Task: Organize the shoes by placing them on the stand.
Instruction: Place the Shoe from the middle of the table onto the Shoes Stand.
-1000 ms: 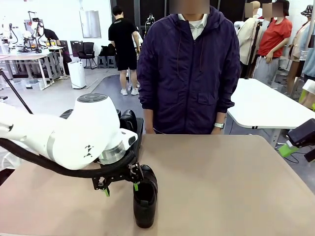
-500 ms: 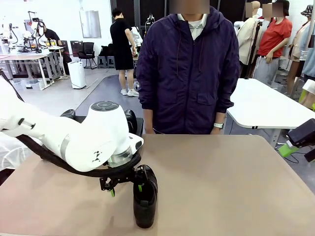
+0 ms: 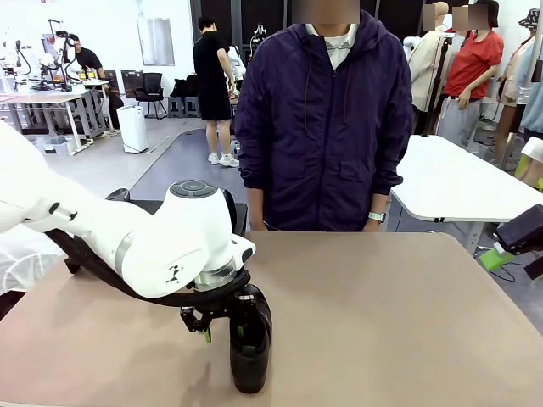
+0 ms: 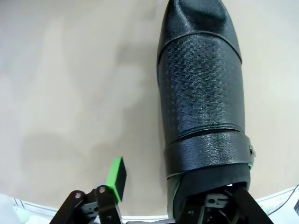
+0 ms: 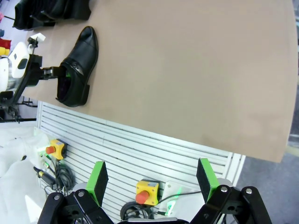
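Left gripper down at a black shoe on the tan table, near the front edge, toe pointing toward the person. In the left wrist view, 1 finger stood clear on bare table beside the shoe, the other down inside the heel opening, so the shoe's side wall sat between the jaws. Could not tell whether the pads were pressing on it yet. Shoe flat on its sole, strap and buckle across the upper.

Right gripper hung off the near side of the table, jaws wide apart, nothing between the green pads, well apart from the shoe.

More shoes at the table's far left corner, seen dark and bunched in the right wrist view. Black stand partly visible behind the left arm in the front view; could not tell how the shoes sat on it.
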{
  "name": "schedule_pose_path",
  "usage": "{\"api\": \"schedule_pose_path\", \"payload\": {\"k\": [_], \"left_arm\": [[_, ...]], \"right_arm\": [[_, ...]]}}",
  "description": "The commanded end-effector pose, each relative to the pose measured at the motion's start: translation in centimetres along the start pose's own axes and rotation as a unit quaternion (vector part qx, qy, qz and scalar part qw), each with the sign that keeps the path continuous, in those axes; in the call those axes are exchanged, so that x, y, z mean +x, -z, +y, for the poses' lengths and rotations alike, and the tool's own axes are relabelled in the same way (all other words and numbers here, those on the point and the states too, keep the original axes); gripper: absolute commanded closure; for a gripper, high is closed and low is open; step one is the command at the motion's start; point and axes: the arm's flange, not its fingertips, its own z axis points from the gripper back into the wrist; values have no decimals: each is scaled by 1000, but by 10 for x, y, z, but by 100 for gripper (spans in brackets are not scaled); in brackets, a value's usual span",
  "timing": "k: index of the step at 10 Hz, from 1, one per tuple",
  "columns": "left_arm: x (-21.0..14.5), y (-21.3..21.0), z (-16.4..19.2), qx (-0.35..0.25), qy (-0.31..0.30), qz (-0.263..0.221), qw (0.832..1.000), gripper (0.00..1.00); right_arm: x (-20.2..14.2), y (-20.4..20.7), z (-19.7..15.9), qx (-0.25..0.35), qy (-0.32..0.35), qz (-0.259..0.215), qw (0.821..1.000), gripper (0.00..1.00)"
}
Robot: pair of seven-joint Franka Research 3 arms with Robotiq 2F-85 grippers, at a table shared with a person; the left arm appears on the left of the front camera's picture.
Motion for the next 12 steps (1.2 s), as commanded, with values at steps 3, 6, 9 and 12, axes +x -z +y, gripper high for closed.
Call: {"api": "schedule_pose_path", "payload": {"k": [3, 6, 9, 12], "left_arm": [[0, 4, -5, 5, -5, -22, 1000, 100], [-1, 3, -6, 2, 5, -21, 1000, 100], [-4, -2, -14, -13, 44, -16, 999, 100], [-18, -36, -35, -56, 183, -16, 981, 100]], "right_arm": [[-2, 3, -2, 3, 0, 0, 1000, 0], [-2, 3, -2, 3, 0, 0, 1000, 0], [-2, 3, -2, 3, 0, 0, 1000, 0], [-2, 3, -2, 3, 0, 0, 1000, 0]]}}
